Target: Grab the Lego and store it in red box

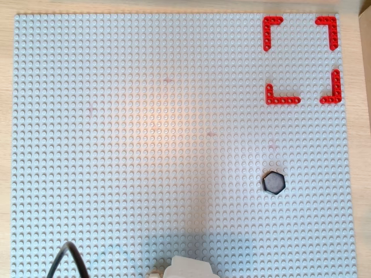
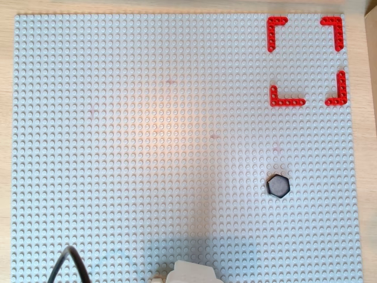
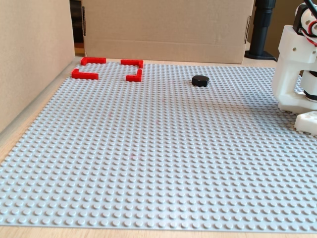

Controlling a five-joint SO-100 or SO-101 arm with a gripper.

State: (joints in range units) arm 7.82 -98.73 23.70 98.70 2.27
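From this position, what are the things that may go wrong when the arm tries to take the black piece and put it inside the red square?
1. The Lego is low and flat-topped, lying on the studded baseplate; the fingers may slide off it or catch on the studs.
2. The red box is only four low corner pieces with gaps, so a released piece might end up outside it.
3. The gripper is only partly in view, so its aim cannot be checked.

White plastic arm, blocky printed housing, rounded edges, matte. Red, black and white wires at top of housing. White gripper piece and black cable in both overhead views.
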